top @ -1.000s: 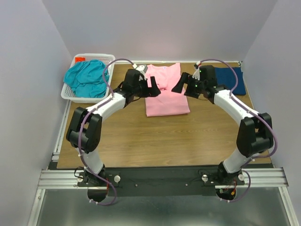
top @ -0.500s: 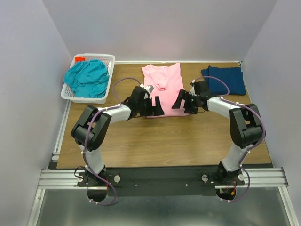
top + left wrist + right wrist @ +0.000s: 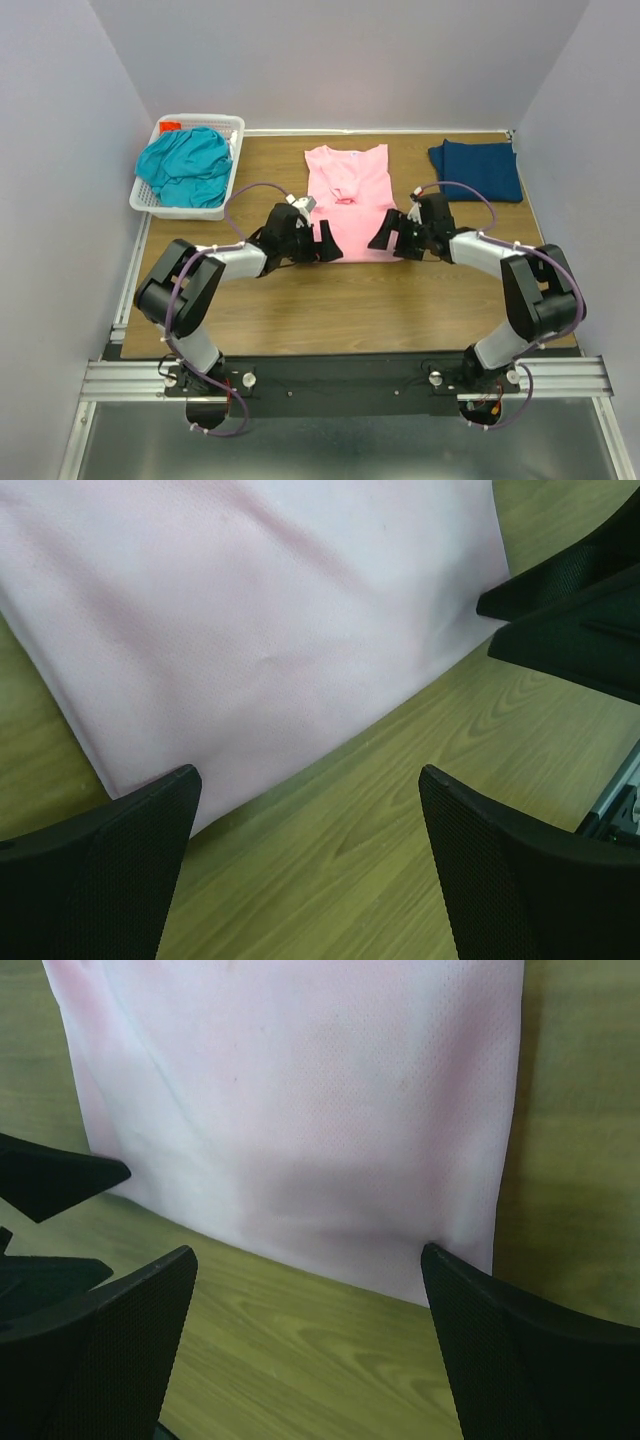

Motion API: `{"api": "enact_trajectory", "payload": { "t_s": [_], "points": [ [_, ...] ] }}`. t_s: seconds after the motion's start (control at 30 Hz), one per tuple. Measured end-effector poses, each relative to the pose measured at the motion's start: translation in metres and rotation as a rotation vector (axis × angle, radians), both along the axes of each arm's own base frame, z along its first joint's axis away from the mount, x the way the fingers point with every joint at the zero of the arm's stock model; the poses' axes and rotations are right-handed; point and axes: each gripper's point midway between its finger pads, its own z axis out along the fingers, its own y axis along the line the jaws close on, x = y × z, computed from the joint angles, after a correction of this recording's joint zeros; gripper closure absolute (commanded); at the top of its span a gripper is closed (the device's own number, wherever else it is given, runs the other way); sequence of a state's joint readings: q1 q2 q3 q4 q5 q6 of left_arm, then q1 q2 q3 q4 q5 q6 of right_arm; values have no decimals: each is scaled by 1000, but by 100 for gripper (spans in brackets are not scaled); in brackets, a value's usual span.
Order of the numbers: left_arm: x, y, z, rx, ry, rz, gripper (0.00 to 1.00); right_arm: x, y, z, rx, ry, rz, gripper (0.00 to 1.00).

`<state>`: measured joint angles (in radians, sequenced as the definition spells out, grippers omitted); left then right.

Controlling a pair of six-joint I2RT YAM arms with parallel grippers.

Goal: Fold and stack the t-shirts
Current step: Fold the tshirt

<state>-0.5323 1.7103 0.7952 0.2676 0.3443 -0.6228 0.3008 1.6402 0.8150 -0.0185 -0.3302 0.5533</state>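
Observation:
The light pink t-shirt (image 3: pixel 350 205) lies flat on the table, folded to a compact rectangle with its collar to the back. My left gripper (image 3: pixel 323 245) is open and empty, low over the shirt's near left corner. My right gripper (image 3: pixel 390 236) is open and empty at its near right corner. In the left wrist view my left gripper (image 3: pixel 308 780) straddles the near hem of the pink shirt (image 3: pixel 270 610). In the right wrist view my right gripper (image 3: pixel 308 1255) does the same on the pink shirt (image 3: pixel 300 1110). The navy t-shirt (image 3: pixel 478 170) lies folded at back right. The teal t-shirt (image 3: pixel 185 165) is bunched in the basket.
The white lattice basket (image 3: pixel 170 208) stands at the back left of the wooden table (image 3: pixel 300 300). Grey walls close in the left, back and right sides. The right gripper's fingers (image 3: pixel 570 610) show in the left wrist view, close to my left gripper.
Both grippers have moved from the far half of the pink shirt toward me, down to its near hem. The shirt lies slightly nearer and flatter.

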Motion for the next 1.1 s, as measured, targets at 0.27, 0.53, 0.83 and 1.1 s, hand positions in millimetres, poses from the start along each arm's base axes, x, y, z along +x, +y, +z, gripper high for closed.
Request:
{"api": "enact_trajectory", "payload": {
  "t_s": [0.27,0.53,0.83,1.1],
  "points": [
    [-63,26,0,18,48,17,2,-78,-2,2,-1,40,45,0],
    [-80,51,38,46,-1,115,2,-92,-6,56,47,-91,19,0],
    [-89,84,13,163,73,248,20,-96,-4,34,41,9,5,0],
    [-94,88,-21,221,157,261,51,-110,-6,-1,5,147,17,9]
  ]
}}
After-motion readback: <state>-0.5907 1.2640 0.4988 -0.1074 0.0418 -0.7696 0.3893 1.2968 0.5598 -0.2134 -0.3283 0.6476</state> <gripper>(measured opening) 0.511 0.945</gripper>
